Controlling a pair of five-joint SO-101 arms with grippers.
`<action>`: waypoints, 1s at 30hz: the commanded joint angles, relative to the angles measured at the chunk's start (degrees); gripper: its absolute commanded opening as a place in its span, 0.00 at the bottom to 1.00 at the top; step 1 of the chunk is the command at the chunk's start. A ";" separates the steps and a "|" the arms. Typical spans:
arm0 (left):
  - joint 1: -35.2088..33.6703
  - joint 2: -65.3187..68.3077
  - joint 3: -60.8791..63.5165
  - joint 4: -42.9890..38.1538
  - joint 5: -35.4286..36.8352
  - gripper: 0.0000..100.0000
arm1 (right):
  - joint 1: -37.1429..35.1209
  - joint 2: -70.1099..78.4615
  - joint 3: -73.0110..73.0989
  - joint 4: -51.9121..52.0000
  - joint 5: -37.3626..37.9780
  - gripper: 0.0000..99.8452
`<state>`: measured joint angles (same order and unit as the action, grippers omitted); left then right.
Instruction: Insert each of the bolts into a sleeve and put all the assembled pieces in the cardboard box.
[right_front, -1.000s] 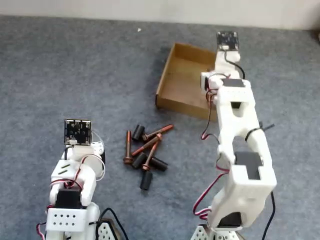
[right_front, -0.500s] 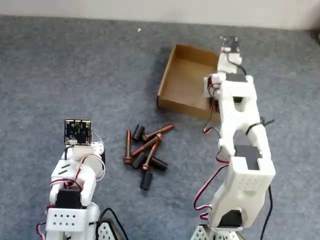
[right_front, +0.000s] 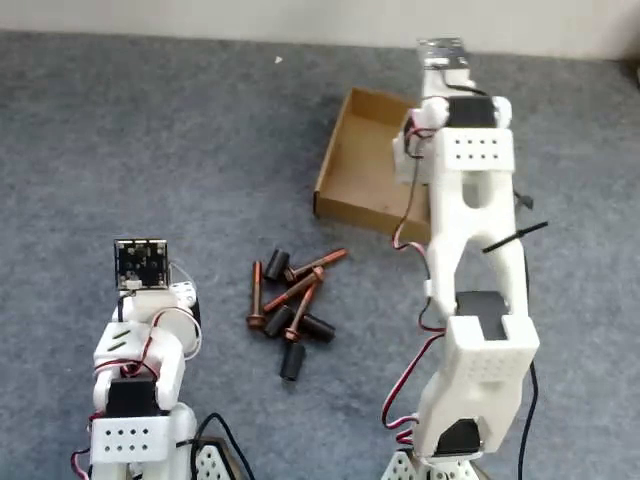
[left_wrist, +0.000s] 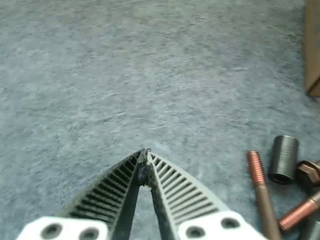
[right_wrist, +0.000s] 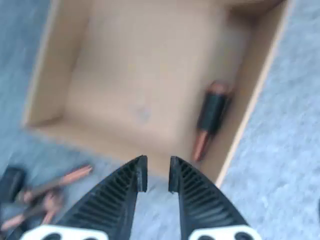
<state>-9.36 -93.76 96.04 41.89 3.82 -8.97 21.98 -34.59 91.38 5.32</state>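
right gripper (right_wrist: 157, 174): fingers are sitting a narrow gap apart w/ nothing between them, hanging over the near wall of the cardboard box (right_wrist: 257, 70). just past the tips, one assembled piece (right_wrist: 212, 114) is lying flat on the box floor, a black sleeve round a copper bolt. its long axis is running parallel to the side wall it's resting just beside, head end pointing twd the far corner, bare thread end twd the near wall. my guess is the wall is acting as a stop, so the piece isn't rolling about.

left gripper (left_wrist: 145, 159): fingertips are touching, pinched on nothing, aiming at bare carpet (left_wrist: 150, 75). that arm is sitting folded near its base, prob parked clear of the work.

beside it, loose bolts (right_front: 292, 290) and sleeves (right_front: 318, 327) are lying in a heap between the arms, apart from the box. most bolts are slanting twd the box side. can't tell if any are joined, so most of the task is looking undone.
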 joint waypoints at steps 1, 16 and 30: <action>-2.24 -0.48 1.63 -1.85 -0.70 0.00 | -5.14 -1.71 -5.58 7.43 -0.18 0.06; -2.95 -0.48 1.54 -1.85 -0.88 0.00 | -27.82 -1.19 -5.85 9.54 -18.20 0.06; -2.95 -0.48 1.63 -1.76 -0.88 0.00 | -35.21 -1.19 18.42 -12.88 -29.80 0.11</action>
<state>-12.00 -93.76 96.04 41.36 3.74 -44.31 21.98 -18.95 84.44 -23.69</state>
